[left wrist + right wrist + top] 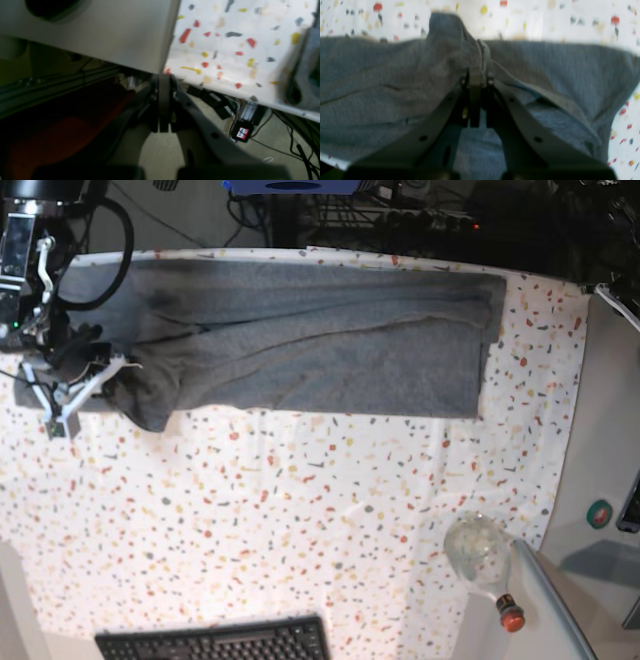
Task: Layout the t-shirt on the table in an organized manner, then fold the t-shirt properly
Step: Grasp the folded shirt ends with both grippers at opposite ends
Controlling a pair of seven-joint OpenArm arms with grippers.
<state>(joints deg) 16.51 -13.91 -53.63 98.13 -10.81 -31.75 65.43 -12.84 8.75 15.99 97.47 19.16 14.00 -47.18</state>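
Bench (300, 520): speckled white cloth. T-shirt (330, 340): spread in a long band beyond your right gripper (478, 75), which is pinched shut on a raised fold. Left gripper (163, 82): closed, empty, off the bench edge. Layout looks largely done; folding seems well under way.

The grey t-shirt (300, 340) lies spread across the far side of the speckled table (300, 510); a keyboard (215, 642) sits at the near edge

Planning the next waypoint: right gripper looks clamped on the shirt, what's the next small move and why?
Probably lift slightly and draw the pinched fold toward the shirt's middle. The right gripper is shut on a bunched edge of the t-shirt, which already lies as a long band on the table.
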